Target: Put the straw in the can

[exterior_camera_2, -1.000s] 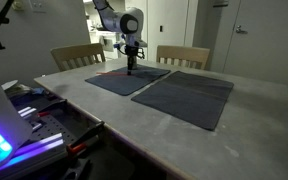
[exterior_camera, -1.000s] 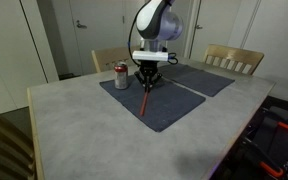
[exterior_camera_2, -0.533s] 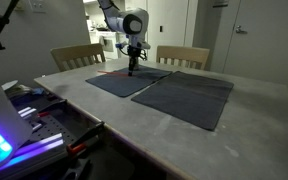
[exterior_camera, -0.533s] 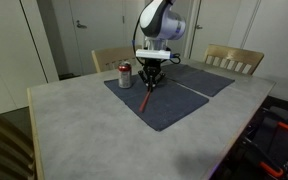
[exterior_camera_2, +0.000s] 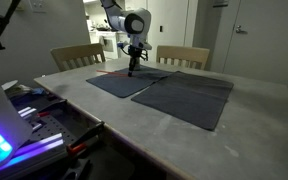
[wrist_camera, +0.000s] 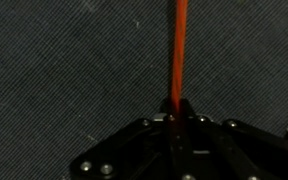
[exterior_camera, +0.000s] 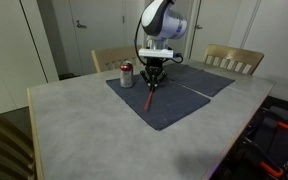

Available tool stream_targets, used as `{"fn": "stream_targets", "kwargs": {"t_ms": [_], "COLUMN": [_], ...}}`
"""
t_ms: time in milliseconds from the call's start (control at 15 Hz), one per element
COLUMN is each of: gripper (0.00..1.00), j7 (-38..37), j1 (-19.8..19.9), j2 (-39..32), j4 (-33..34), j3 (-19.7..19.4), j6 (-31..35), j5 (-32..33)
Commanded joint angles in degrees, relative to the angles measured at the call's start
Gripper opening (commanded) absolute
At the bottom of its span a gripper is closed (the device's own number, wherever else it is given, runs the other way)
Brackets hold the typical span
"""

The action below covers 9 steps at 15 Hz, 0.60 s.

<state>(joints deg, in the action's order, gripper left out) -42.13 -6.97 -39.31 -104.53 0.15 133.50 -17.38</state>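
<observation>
– Straw (wrist_camera: pixel 178 50)?
– Pinched between the gripper (wrist_camera: pixel 176 108) fingers, running out from the fingertips over the mat (exterior_camera: pixel 169 112).
– Can (exterior_camera: pixel 126 75)?
– Upright on the same mat, near the fingers to one side, apart from the straw. Mat lay on the table (exterior_camera: pixel 79 135).

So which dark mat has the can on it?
The mat nearer the camera in an exterior view; the can stands on its corner. The other mat lies beyond.
</observation>
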Motion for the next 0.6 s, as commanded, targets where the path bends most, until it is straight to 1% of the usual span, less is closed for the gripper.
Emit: {"fn": "stream_targets", "kwargs": {"t_ms": [0,67,200,333,400,533], "gripper": [0.02,0.02,0.02,0.02,0.02,0.02], "j7": [8.29,12.07,16.16,16.82,15.98,13.62], "j1": [3.27,4.01,4.84,4.46,3.87,2.18], "j2": [2.57,2.98,3.77,4.97,5.59,7.1], "j4": [-1.92,-2.36,-2.79,-3.6,-3.98,-5.31], "j3": [2.83,3.54,3.72,2.72,2.05,0.81], "j6": [-6.3,-6.62,-8.71,-9.23,-8.76,-6.08], "j5": [-1.86,-2.36,-3.64,-3.92,-3.34,-1.92]}}
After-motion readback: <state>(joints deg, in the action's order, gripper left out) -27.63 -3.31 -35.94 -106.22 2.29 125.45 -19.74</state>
